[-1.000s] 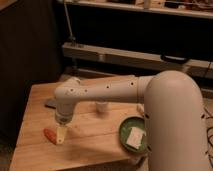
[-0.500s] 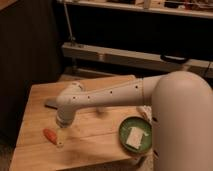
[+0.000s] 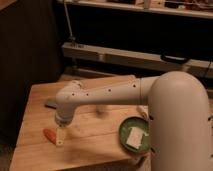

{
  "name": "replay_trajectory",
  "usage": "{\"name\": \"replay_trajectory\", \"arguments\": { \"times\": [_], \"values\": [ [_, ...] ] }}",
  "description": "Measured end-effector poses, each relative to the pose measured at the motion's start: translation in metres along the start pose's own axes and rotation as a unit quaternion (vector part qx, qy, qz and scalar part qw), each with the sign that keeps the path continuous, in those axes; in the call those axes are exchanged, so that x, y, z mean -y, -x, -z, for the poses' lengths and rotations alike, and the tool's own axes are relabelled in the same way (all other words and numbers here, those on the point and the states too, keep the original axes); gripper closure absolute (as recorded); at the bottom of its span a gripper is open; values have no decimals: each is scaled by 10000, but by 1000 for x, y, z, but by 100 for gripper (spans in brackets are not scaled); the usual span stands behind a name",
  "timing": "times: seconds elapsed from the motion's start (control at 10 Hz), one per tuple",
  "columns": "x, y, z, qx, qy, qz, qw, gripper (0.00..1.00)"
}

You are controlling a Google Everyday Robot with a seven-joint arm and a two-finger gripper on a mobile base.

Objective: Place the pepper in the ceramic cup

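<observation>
The pepper point(image 3: 49, 134) is a small orange-red oblong lying on the wooden table point(image 3: 95, 145) near its front left. My gripper point(image 3: 61, 136) hangs from the white arm point(image 3: 105, 96) just to the right of the pepper, well above the table top and not touching it. A small pale shape just below the arm at mid-table looks like the ceramic cup point(image 3: 102, 110); it is partly hidden by the arm.
A green bowl point(image 3: 125, 131) with a white square in it stands at the table's front right, next to my white body point(image 3: 180, 125). A dark grey flat block point(image 3: 50, 103) lies at the left, behind the arm. Shelving stands behind the table.
My gripper has stayed at the same height above the table beside the pepper. The pepper has stayed in the same place.
</observation>
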Motion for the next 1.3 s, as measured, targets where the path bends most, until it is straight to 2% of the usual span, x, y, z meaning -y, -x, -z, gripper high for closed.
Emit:
{"name": "replay_trajectory", "arguments": {
  "times": [0.1,0.3,0.5,0.8,1.1,1.3],
  "values": [
    [1,0,-3,204,-82,138,9997,2],
    [1,1,-10,344,-172,313,9988,2],
    [4,-3,-17,468,-243,295,9982,2],
    [3,-5,-31,436,-306,268,9982,2],
    [2,-3,-48,328,-273,239,9988,2],
    [2,-3,-59,328,-228,180,9990,2]
  ]
}}
